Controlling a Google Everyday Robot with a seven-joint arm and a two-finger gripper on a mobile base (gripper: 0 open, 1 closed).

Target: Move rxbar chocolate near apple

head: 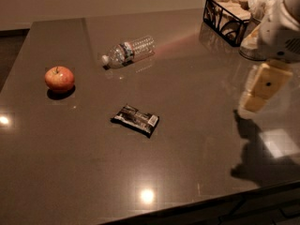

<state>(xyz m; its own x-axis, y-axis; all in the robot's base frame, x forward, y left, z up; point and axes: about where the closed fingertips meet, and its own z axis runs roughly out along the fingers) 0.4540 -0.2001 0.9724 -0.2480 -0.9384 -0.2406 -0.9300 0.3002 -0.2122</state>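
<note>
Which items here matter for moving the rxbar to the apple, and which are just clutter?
Job:
rxbar chocolate, mid-table
apple, left side
end effector, at the right, apart from both

Lying about:
water bottle, on its side, farther back
wire basket, far right corner

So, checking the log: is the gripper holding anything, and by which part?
Nothing. The gripper hangs at far right, apart from the rxbar chocolate lying on the table.
</note>
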